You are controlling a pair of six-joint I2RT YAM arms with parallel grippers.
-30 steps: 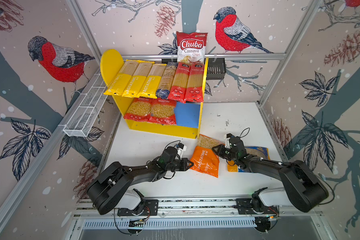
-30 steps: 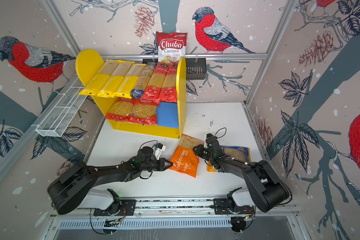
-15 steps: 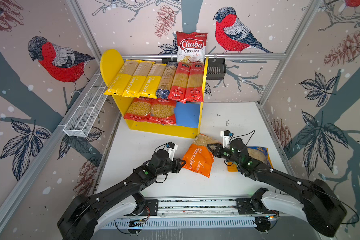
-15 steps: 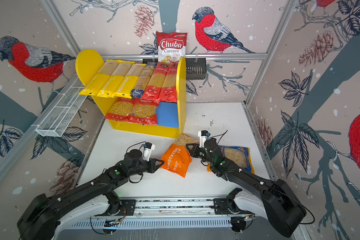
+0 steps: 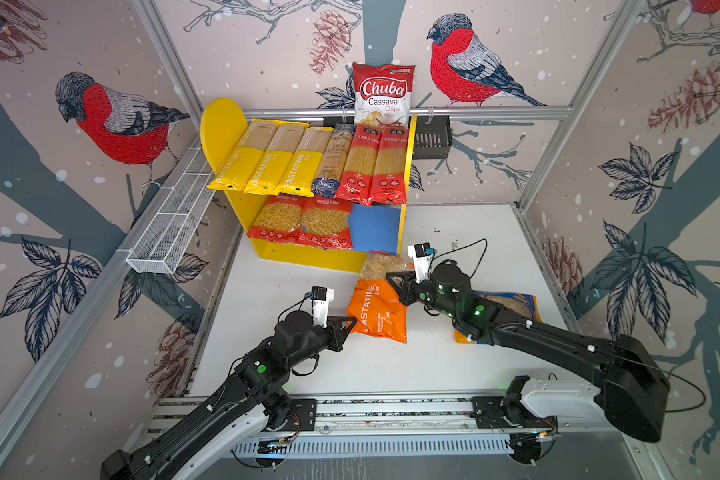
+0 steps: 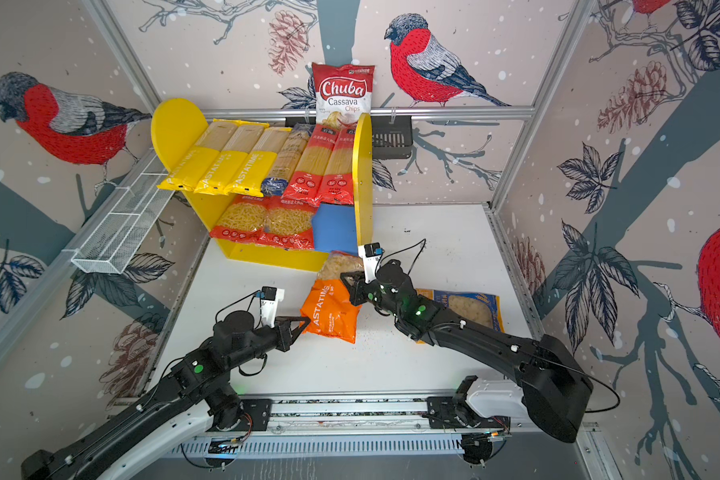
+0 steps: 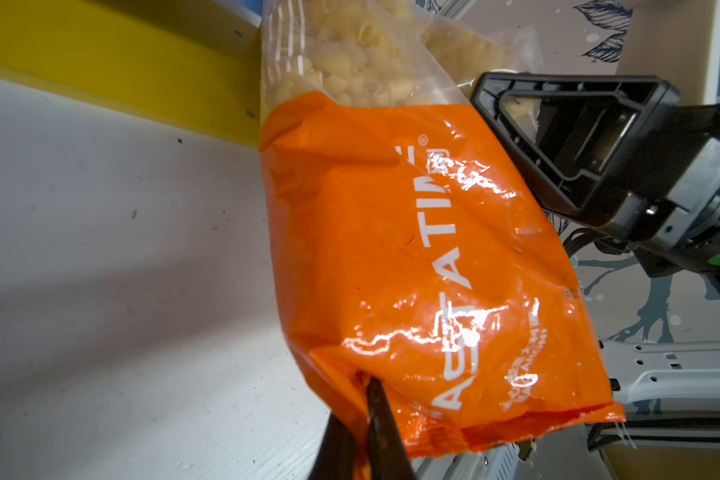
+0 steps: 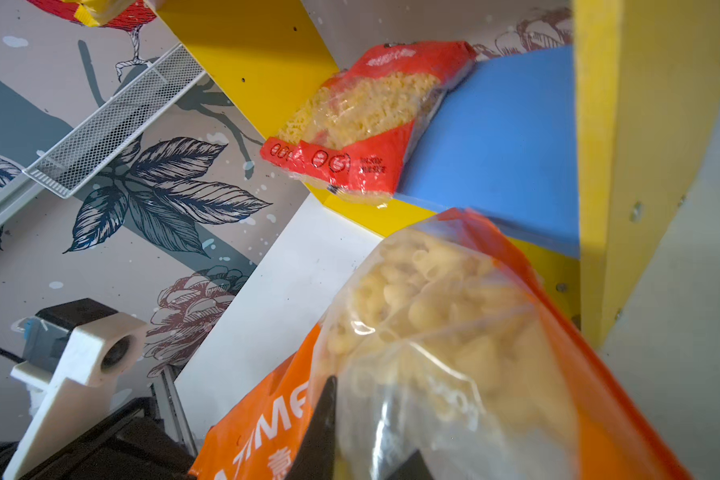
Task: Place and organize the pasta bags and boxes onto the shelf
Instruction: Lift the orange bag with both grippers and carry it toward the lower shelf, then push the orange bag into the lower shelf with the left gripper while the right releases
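Note:
An orange PASTATIME macaroni bag [image 5: 377, 309] [image 6: 329, 309] [image 7: 412, 257] [image 8: 262, 432] hangs between both grippers, its clear top end at the shelf's front edge. My left gripper [image 5: 352, 322] [image 6: 306, 321] [image 7: 366, 386] is shut on its lower corner. My right gripper [image 5: 391, 277] [image 6: 344, 277] [image 8: 371, 419] is shut on its side, near the clear part. The shelf [image 5: 221, 124] [image 6: 362, 166] carries yellow spaghetti packs [image 5: 267, 162], a blue-labelled pack [image 5: 332, 162] and red packs [image 5: 375, 166] on top. Red macaroni bags [image 5: 304, 222] [image 8: 362, 120] lie on the blue lower board [image 5: 375, 228] [image 8: 495, 137]. A blue-orange bag [image 5: 512, 303] [image 6: 470, 307] lies under the right arm.
A Chuba chips bag [image 5: 383, 93] hangs above the shelf beside a black slotted basket [image 5: 431, 139]. A white wire basket [image 5: 171, 224] juts from the left wall. The right part of the blue board is bare. The arms' rail [image 5: 391, 409] runs along the table's front.
Both grippers have carried the orange bag away from the blue-orange bag and toward the shelf. Its clear end now reaches the shelf's front edge.

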